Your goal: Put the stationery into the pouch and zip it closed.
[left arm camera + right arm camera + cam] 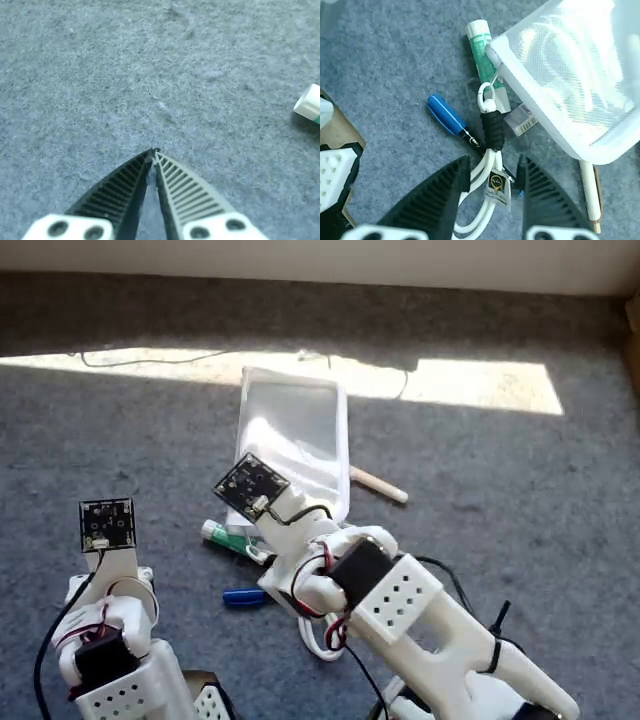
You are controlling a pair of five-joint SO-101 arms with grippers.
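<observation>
The pouch (290, 435) was a pale, see-through mesh bag lying flat on the grey carpeted worktop (520, 490), its open mouth toward the arms. A white cord loop (482, 170) with a black wrap hung from its zip. The right pincer (493, 162) stood with jaws apart, the cord between them. A green-and-white glue stick (481, 42), a blue pen (445, 114) and a wooden pencil (378, 483) lay just beside the pouch. The left pincer (154, 151), jaws together, hung over bare carpet.

Pouch (292, 430) sits mid-carpet (520, 500), nearer the far edge. Glue stick (224, 536) lies against its near-left corner, eraser (520, 120) right beside that. Pen (244, 597) lies closer to the near edge, with the pouch's cord (492, 131) crossing its middle. Pencil (378, 483) pokes out at the pouch's right side.
</observation>
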